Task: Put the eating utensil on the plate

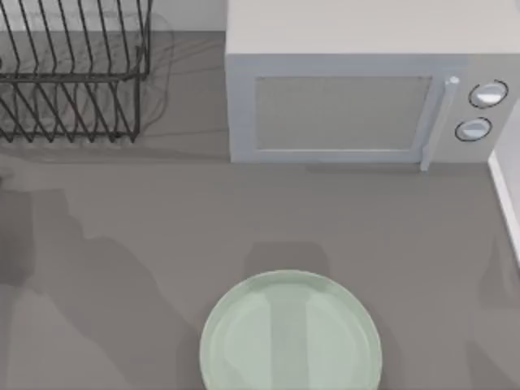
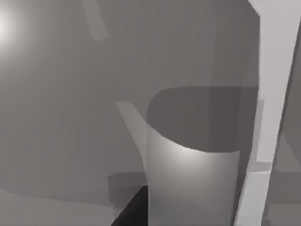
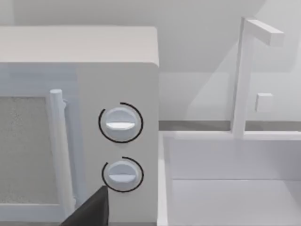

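Observation:
The eating utensil [image 2: 188,183] looms close in the left wrist view, white, with a broad curved end and a slim handle [image 2: 131,125] running off from it. A dark part of my left gripper [image 2: 131,214] shows right beside the broad end; whether it grips the utensil I cannot tell. The pale mint-green plate [image 1: 291,337] lies flat at the front middle of the table in the top view, with nothing on it. A dark part of my right gripper [image 3: 91,212] appears low in the right wrist view, facing the microwave's knobs [image 3: 120,123].
A white microwave [image 1: 357,97] stands at the back, door shut, handle and two knobs on its right. A black wire dish rack [image 1: 73,73] fills the back left corner. A white sink edge [image 1: 508,203] runs along the right side.

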### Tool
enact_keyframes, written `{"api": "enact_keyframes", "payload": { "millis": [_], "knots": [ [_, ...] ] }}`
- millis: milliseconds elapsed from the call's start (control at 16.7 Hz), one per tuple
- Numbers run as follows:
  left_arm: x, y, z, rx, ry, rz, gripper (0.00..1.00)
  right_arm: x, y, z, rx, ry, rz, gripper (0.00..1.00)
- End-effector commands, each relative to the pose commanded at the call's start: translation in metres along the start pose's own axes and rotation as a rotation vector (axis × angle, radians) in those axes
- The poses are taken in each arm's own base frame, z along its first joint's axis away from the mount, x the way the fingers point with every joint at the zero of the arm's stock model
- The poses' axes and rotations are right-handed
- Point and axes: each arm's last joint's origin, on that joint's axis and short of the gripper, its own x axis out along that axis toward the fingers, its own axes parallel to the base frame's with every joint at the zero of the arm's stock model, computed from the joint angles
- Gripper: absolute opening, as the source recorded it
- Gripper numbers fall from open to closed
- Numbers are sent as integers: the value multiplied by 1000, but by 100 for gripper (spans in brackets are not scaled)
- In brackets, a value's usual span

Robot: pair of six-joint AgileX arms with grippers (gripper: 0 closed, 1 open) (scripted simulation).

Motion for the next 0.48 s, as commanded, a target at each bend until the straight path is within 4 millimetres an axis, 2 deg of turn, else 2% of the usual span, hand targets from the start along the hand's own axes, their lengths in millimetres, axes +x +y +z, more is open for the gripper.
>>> {"api": "enact_keyframes", "payload": {
  "millis": [480],
  "knots": [
    [0,0,0,0,0,0,0,0,0,0,0,0,0,100]
  ]
}}
